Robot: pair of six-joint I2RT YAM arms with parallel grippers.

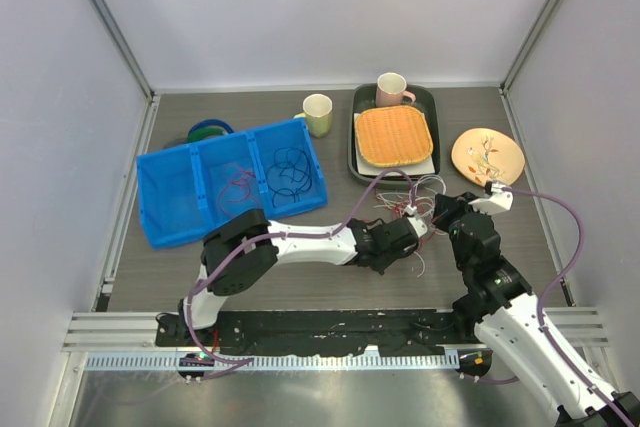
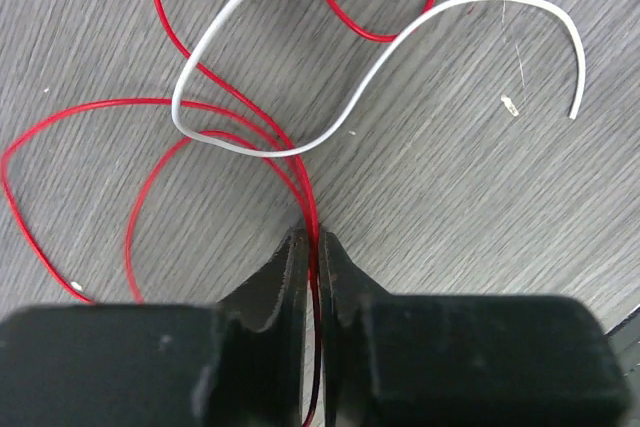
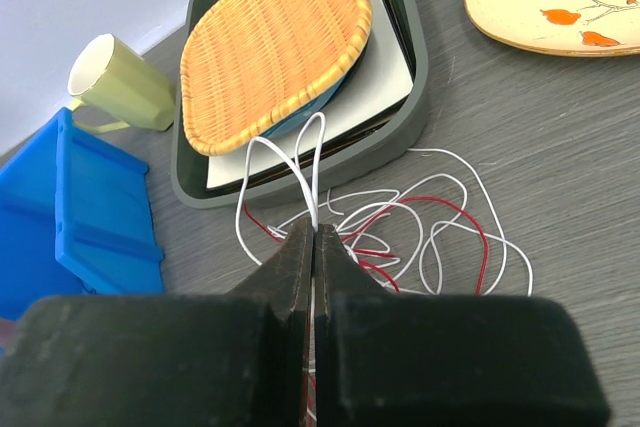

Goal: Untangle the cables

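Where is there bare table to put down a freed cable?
Bare table lies between the bin and the tray, behind the plate, and in front of the bin's left end. It is crowded around the tangle, where the left gripper holds a red cable and the right gripper a white cable.

Matt woodgrain table (image 2: 450,247), woven wicker basket (image 3: 275,47), smooth glossy cables (image 2: 306,192)

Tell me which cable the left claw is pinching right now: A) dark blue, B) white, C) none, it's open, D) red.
D: the left claw is closed on a red cable that runs between its fingers; the right claw is the one pinching a white cable.
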